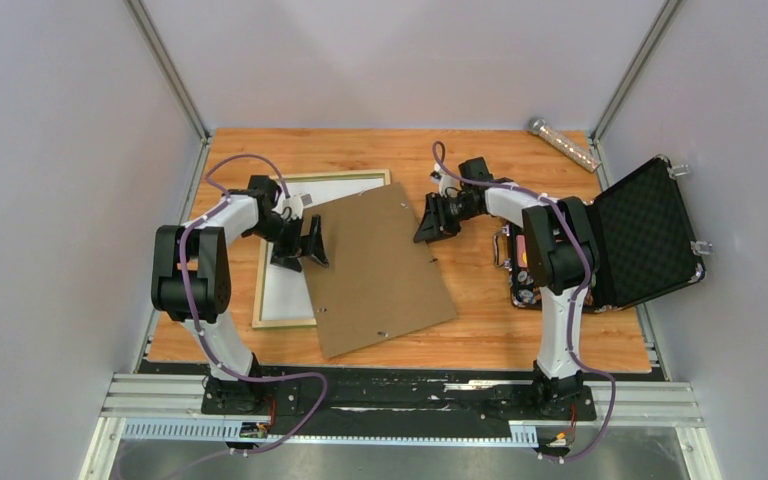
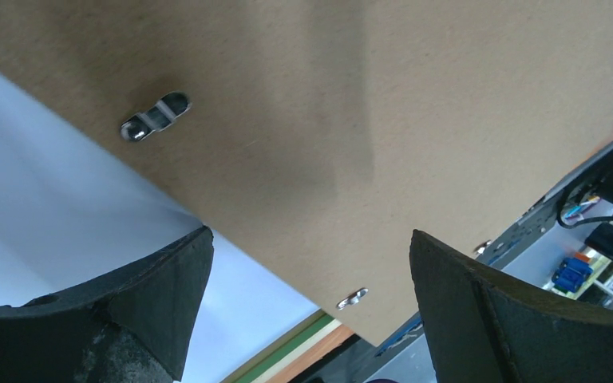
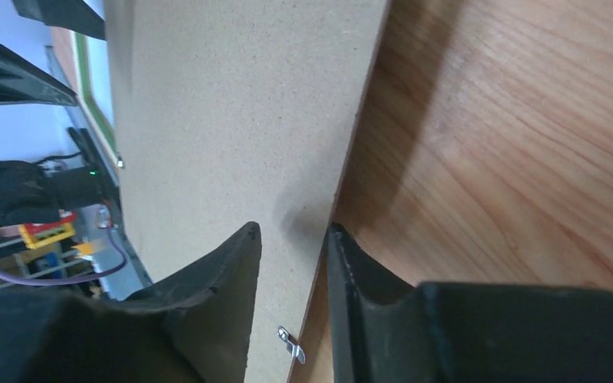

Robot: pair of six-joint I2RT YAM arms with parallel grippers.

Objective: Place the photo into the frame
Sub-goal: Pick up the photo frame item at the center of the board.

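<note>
We see the left pincer [image 2: 311,247] wide open, empty; the right pincer [image 3: 294,231], half-narrowed, straddles the backing board [image 1: 375,270] edge, grip unclear.

A wooden table [image 1: 505,340] with warm orange grain stands inside a booth of plain pale grey panels: a back wall [image 1: 400,60], a left wall [image 1: 50,150] and a right wall [image 1: 740,80]. Aluminium posts [image 1: 165,65] rise at the back corners. A metal rail [image 1: 650,405] borders the near side. The light is even and the shadows are soft.
</note>
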